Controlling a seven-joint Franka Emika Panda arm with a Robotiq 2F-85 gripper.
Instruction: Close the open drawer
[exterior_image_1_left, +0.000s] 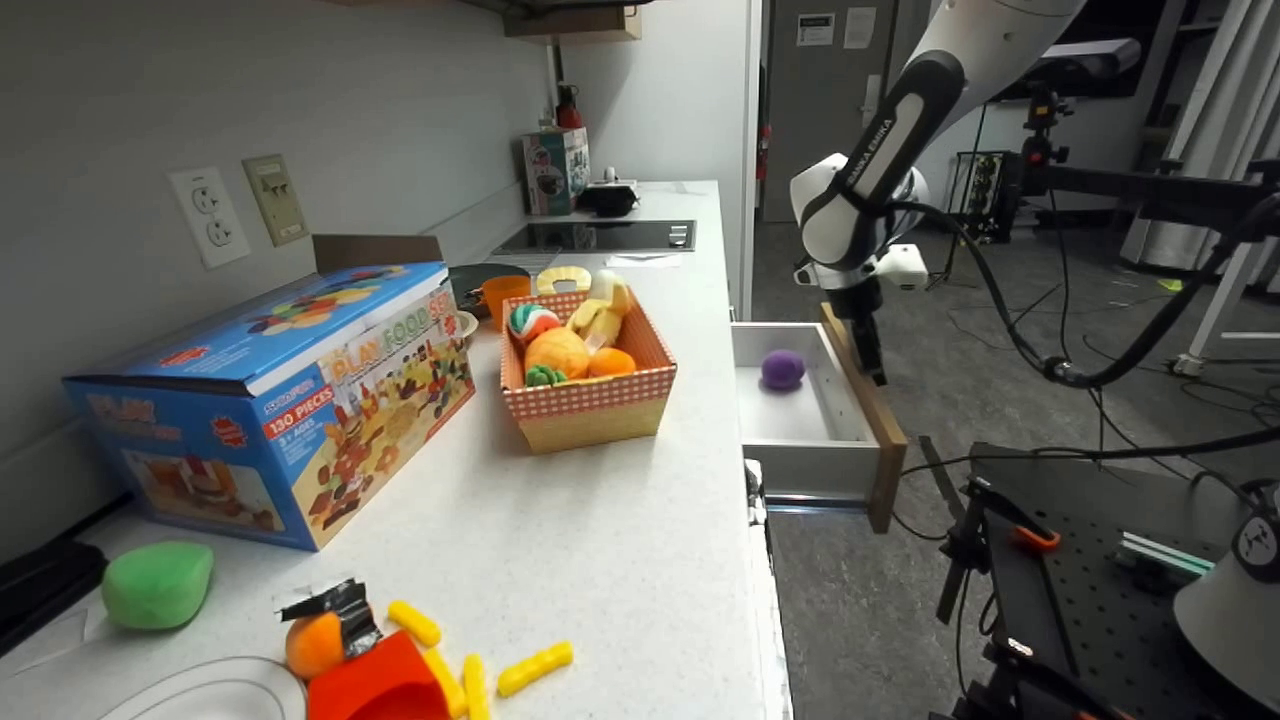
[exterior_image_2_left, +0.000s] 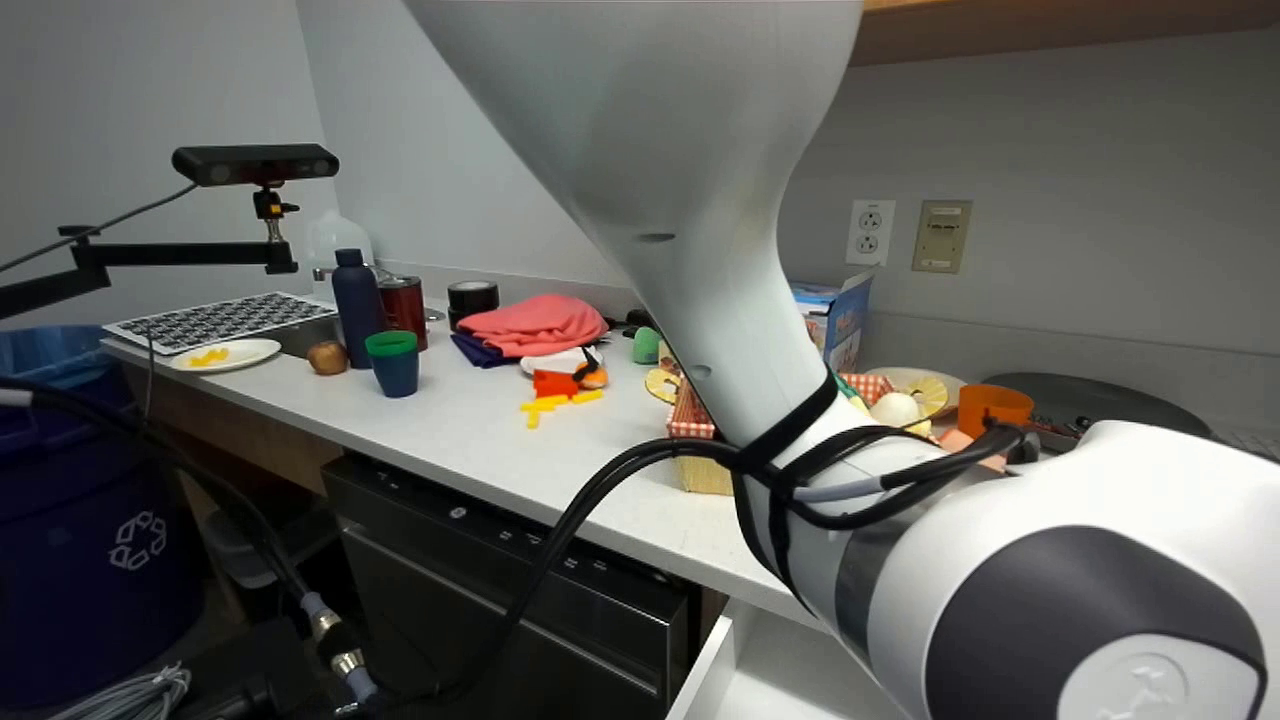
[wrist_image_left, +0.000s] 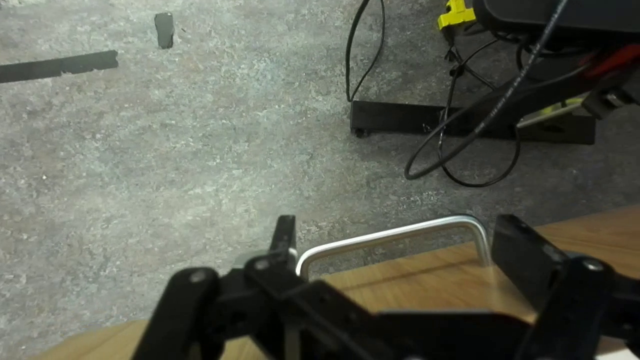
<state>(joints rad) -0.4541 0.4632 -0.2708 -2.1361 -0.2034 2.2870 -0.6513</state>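
Drawer (exterior_image_1_left: 800, 418) stands pulled out from under the desk (exterior_image_1_left: 610, 560), seen in both exterior views; wood-coloured front (exterior_image_1_left: 884, 418) sits well apart from the desk edge, so the closing is not yet done. End effector (wrist_image_left: 396, 227) hangs at that front, pointing down, its fingers (wrist_image_left: 522, 255) spread apart, nothing clamped. Metal handle (wrist_image_left: 395, 233) lies across the gap between them in the wrist view; contact, cannot tell.

Step in hand, my reading: lining up on the front, ahead of the push. Next move likely calls for bringing the fingers against the outer face or the handle, then a steady, level shove toward the desk. No firm grasp seems needed. Pushing near one end might make the drawer bind.

Containers: drawer carries one purple, roundish item (exterior_image_1_left: 782, 370) on its white bottom; likely to roll if shoved hard. Basket (exterior_image_1_left: 592, 424) with red-checked rim, on the desk, heaped with toy food (exterior_image_1_left: 560, 352), a banana (exterior_image_1_left: 603, 318) and an orange (exterior_image_1_left: 612, 362) among it. Play food box (exterior_image_1_left: 290, 400) near it, contents hidden. Orange cup (exterior_image_1_left: 505, 292) close by, inside not readable. In an exterior view, elsewhere on the desk: plate (exterior_image_2_left: 256, 350) with yellow pieces (exterior_image_2_left: 208, 357) lying on it, and a green cup (exterior_image_2_left: 391, 344) seemingly nested in a blue cup (exterior_image_2_left: 397, 377)
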